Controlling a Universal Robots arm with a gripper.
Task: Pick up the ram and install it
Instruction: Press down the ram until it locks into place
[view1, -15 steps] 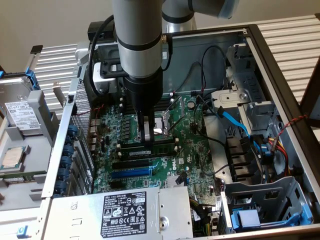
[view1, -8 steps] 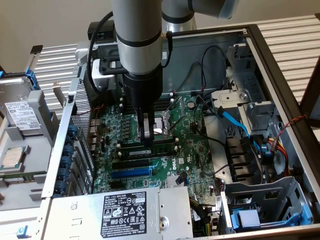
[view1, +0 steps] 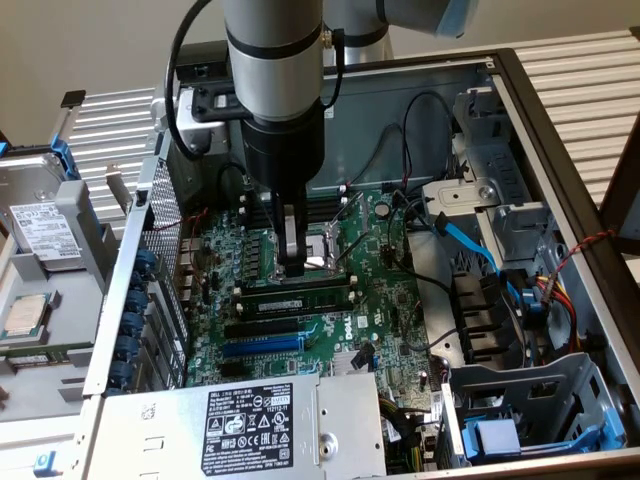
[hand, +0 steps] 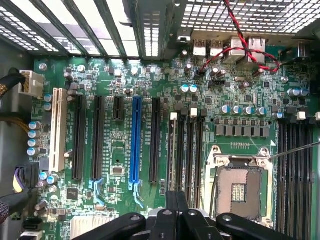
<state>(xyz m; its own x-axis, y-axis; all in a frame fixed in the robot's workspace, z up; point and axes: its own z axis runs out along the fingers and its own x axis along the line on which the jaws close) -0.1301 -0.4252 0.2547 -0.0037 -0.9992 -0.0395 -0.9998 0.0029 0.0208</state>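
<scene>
Exterior view
Arm: the silver-and-black robot arm (view1: 275, 80) reaches down from above into an open grey metal computer case (view1: 560, 150).
Gripper: the black gripper (view1: 293, 268) hangs low over the green motherboard (view1: 390, 300), its fingers drawn together with no gap showing between them; the tip hangs a little short of the top edge of the ram.
Ram: the long thin green circuit-board stick (view1: 300, 296) stands on edge in the memory slot nearest the expansion slots, running along the slot's length; whether it is fully seated cannot be told.
CPU socket: a silver metal frame (view1: 335, 255) lies just behind the gripper.
Slots nearby: black expansion slots and one blue expansion slot (view1: 262, 345) lie towards the camera from the ram.
Power supply: a grey metal box with a black-and-white label (view1: 250, 415) fills the near edge of the case.
Cables: a light-blue flat cable (view1: 470, 245) runs over the drive cage on the exterior view's right.
Outside the case: a loose silver hard drive (view1: 40, 235) and a square processor chip (view1: 25, 315) rest on the exterior view's left.

Wrist view
Gripper: the black fingers (hand: 175, 212) appear pressed side by side over the board.
Memory slots: black slots with white end clips (hand: 185, 150) lie just beside the fingers.
Blue slot: the blue expansion slot (hand: 134, 140) runs between black ones.
Socket: the open CPU socket (hand: 242, 187) sits beside the memory slots.
Wires: a red-and-black twisted wire pair (hand: 240, 45) crosses the rear ports.
</scene>
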